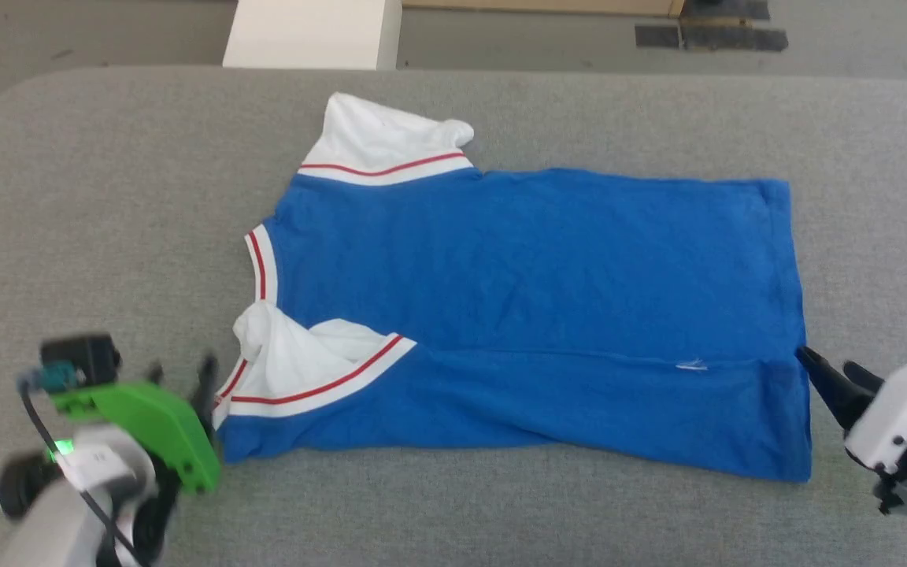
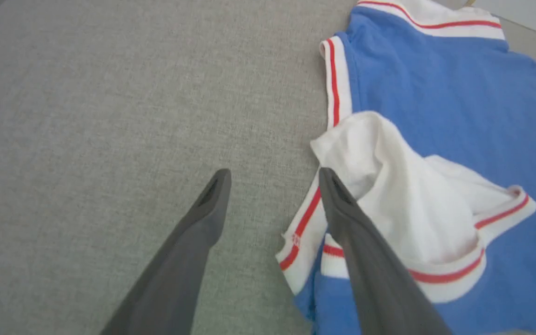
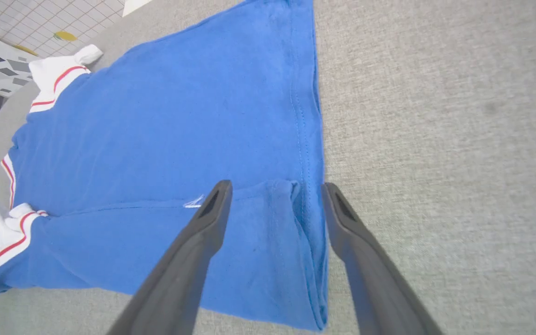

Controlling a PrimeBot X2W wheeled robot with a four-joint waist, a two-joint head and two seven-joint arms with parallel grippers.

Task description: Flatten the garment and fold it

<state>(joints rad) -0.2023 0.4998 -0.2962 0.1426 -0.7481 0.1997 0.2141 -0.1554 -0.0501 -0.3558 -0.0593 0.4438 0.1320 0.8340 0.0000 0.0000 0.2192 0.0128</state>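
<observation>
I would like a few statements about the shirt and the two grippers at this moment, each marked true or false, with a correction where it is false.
1. The garment lies on the grey surface. True.
2. The left gripper is shut on a sleeve. False: its jaws stand open, beside the collar end.
3. The near white sleeve lies folded over onto the blue body. True.
4. The right gripper is at the collar end. False: it is at the hem, with jaws open.
5. Large white lettering shows on the upward side. False: that side is plain blue.
</observation>
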